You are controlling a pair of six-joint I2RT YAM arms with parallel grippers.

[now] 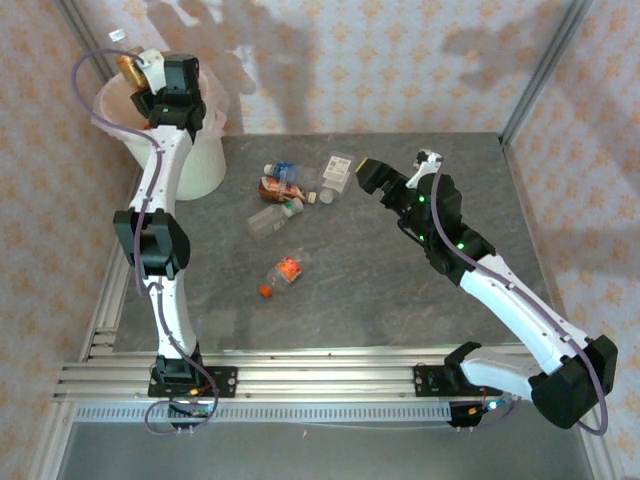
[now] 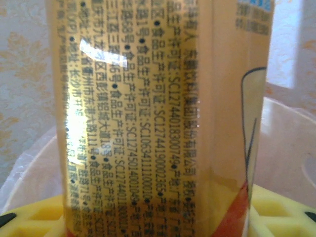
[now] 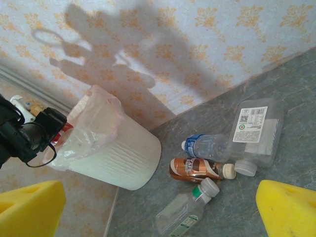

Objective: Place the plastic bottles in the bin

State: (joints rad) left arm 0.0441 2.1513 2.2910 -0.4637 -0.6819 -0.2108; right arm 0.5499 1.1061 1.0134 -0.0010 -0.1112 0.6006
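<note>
Starting at the near side of the tabletop, a lone bottle with an orange label lies on its side, apart from the others and not yet collected. Further in, the right fingers are spread wide with nothing between them. They hang above the tabletop just beside the main cluster, probably poised for the next pick. That cluster lies on its side close together: a flat clear bottle nearest the fingers, then a brown bottle against a blue-labelled bottle, and a clear bottle with a pale cap beside them. Farthest off, at the far-left corner, stands the bin, upright, with its pink liner folded over the rim so the mouth is open. The left arm reaches right across to it. The left fingers are opening around the lower part of an amber bottle, which looks upright in the wrist view. It is above the bin's mouth, most likely so that letting go drops it straight inside.
</note>
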